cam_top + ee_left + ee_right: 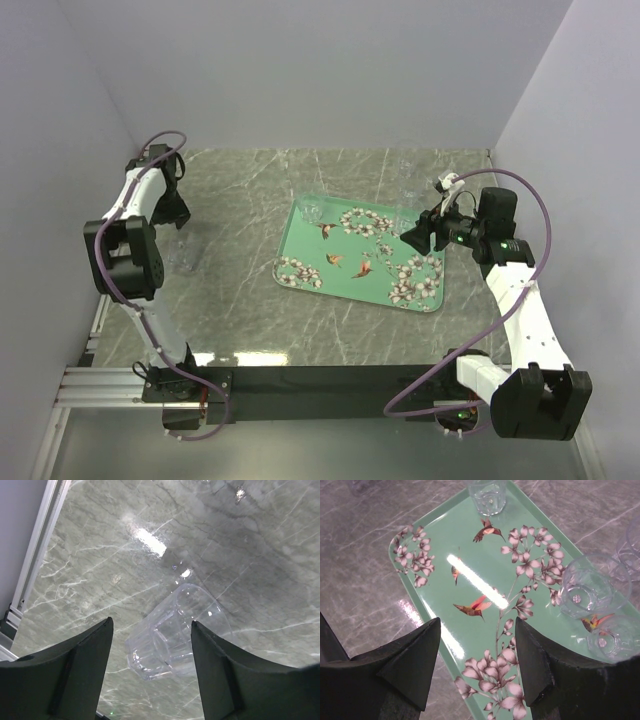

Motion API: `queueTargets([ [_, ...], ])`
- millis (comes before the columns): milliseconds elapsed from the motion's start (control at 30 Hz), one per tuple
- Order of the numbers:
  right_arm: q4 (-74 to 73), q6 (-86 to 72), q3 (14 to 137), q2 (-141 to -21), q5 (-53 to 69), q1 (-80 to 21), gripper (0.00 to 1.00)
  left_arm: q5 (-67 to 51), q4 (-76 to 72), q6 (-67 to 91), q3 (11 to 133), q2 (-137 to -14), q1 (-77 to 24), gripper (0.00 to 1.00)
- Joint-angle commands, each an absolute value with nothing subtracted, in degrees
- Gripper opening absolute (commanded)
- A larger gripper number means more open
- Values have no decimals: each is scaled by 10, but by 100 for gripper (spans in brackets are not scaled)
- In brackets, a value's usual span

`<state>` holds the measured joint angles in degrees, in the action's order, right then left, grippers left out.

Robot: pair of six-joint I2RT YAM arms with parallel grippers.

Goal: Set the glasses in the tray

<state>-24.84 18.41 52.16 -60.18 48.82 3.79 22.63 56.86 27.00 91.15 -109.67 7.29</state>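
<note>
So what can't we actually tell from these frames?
Top view: total count; the glasses are too small and faint against the marble table.
Top view: the right fingers hide the tray's far right corner.
Right wrist view: the frame edge cuts off the outermost glass; on the tray or not, unclear.
Left wrist view: whether the left fingers touch the tumbler; it is transparent.

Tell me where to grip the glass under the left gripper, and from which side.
Grip the glass across its side wall, about mid-length, coming down from above. It seems to lie on its side, alone on the marble table, so its round wall is free on both sides. The open left gripper has one of its fingers on either side of it.
</note>
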Motion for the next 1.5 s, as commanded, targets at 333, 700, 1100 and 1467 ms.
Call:
queueTargets([
  [333, -228, 180, 519, -579, 500, 42, 68, 203, 566, 229, 897, -1118, 70, 63],
  [700, -227, 179, 519, -577, 500, 43, 68, 204, 574, 213, 901, -1125, 70, 28],
  [1100, -222, 178, 518, -570, 505, 51, 68, 98, 587, 202, 938, -1104, 71, 0],
  [1467, -220, 173, 516, -571, 505, 53, 68, -42, 572, 196, 966, -1076, 70, 0],
])
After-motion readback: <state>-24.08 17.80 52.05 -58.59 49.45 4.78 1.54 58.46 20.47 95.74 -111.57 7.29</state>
